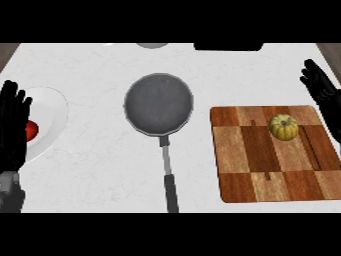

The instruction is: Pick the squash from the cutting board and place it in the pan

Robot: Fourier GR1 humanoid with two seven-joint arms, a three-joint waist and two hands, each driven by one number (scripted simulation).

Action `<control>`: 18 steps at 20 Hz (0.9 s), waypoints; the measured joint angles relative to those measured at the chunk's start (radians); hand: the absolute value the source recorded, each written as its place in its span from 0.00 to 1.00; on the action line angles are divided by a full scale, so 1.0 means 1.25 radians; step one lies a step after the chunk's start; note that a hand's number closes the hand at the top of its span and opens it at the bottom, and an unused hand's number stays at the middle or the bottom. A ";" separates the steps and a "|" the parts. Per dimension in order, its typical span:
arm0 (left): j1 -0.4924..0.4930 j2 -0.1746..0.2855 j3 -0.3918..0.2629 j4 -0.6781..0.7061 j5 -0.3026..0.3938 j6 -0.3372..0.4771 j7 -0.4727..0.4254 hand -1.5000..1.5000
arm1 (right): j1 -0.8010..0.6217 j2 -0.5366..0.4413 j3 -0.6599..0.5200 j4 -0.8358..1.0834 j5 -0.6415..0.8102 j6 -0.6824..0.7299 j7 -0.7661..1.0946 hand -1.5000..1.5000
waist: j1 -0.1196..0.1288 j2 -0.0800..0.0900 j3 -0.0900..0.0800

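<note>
Right robot hand (328, 100) sat at the surface's right edge, fingers straight and apart, pointing toward the far edge, holding nothing. It overlapped the right edge of the cutting board (254, 170); couldn't tell if they touched. Squash (283, 127) was on the board, in its far right quarter, just beside that hand and untouched. The board, chequered wood, lay along the right side of the surface (92, 170).

Left robot hand (7, 130) was at the left edge, fingers likewise straight and spread, gripping nothing, over a white plate (55, 107). A red round item (31, 130) showed on the plate, partly hidden behind the hand.

Pan (158, 102) was mid-surface between plate and board, dark grey, handle running toward the near edge, well apart from the squash.

At the far edge were a pale round object (152, 45) and a black block (228, 46), both cut off by the view.
</note>
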 measured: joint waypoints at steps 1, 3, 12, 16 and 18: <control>0.005 -0.001 -0.002 -0.011 0.002 -0.005 0.004 0.50 | -0.010 -0.009 -0.011 0.001 0.000 0.006 0.008 1.00 | 0.001 0.004 0.004; 0.002 -0.004 -0.009 -0.012 0.007 -0.025 0.003 0.50 | -0.058 -0.025 -0.029 0.021 0.001 0.020 0.039 1.00 | 0.005 0.011 0.010; -0.021 0.002 -0.042 0.018 0.050 -0.122 0.038 0.50 | -0.123 -0.174 0.023 0.074 0.225 -0.049 0.149 0.00 | -0.008 0.018 0.014; -0.012 -0.014 -0.053 0.028 0.044 -0.126 0.029 0.50 | -0.060 -0.260 0.036 -0.028 0.290 -0.044 0.237 0.00 | -0.019 0.015 0.016; -0.024 -0.016 -0.053 0.030 0.043 -0.127 0.038 0.50 | -0.043 -0.298 0.044 -0.075 0.309 -0.012 0.275 0.00 | -0.018 0.016 0.016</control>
